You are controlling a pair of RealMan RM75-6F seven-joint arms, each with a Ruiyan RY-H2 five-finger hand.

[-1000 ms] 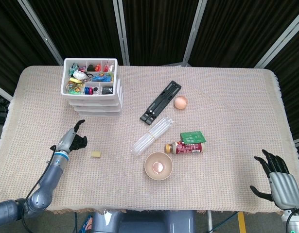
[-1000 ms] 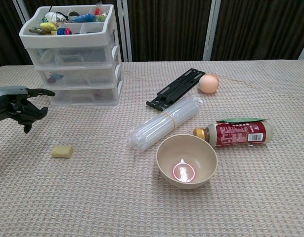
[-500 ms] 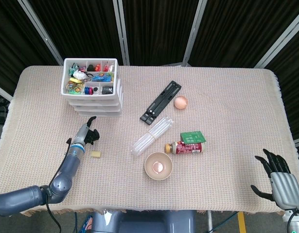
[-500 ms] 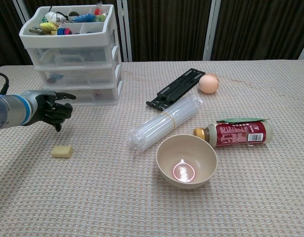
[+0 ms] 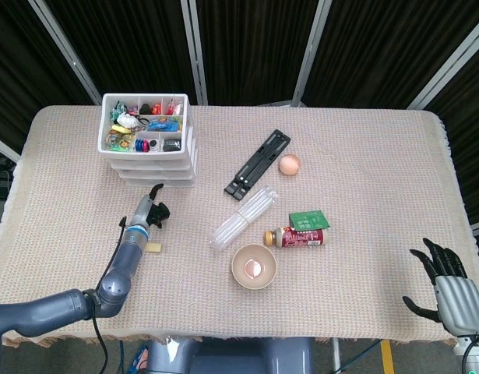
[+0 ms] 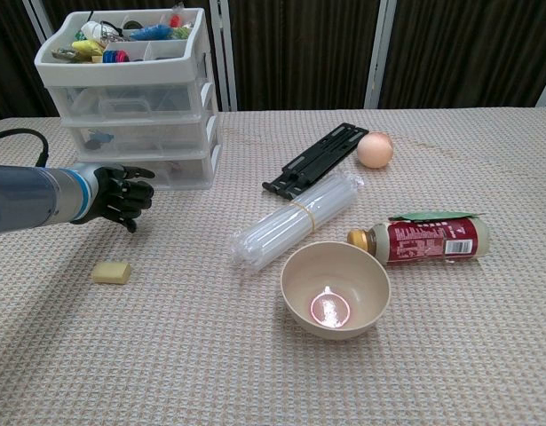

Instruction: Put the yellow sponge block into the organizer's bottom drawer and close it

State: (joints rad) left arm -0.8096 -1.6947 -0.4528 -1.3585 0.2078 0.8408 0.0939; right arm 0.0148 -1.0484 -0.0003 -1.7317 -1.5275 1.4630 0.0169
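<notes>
In the head view, the organizer (image 5: 149, 146) is seen standing near the far left corner of the table (image 5: 364, 156), its open top tray filled with small colourful items and its drawers all pushed in. The left hand (image 5: 150, 213) is held just in front of the organizer's bottom drawer (image 5: 156, 181), empty, with its fingers curled nearly shut and nothing gripped; whether it touches the drawer front cannot be told. The yellow sponge block (image 5: 153, 248) is found lying on the cloth nearer the front edge, just beside the left forearm. A black folding stand (image 5: 258, 163) and an egg (image 5: 290, 164) are seen toward the middle of the table, with a bundle of clear tubes (image 5: 243, 218), a lying bottle (image 5: 300, 236) and a beige bowl (image 5: 254, 266) placed closer to the front edge. The right hand (image 5: 449, 290) is shown off the front right corner, empty, its fingers parted. In the chest view, the left hand (image 6: 118, 193) is seen stretched out level in front of the bottom drawer (image 6: 157, 170), fingers well curled and nearly closed, holding nothing. The sponge block (image 6: 111, 272) is seen lying flat below the wrist, well apart from the organizer (image 6: 130, 98). The bowl (image 6: 335, 288) is placed just in front of the tubes (image 6: 295, 219), beside the bottle (image 6: 423, 240).
</notes>
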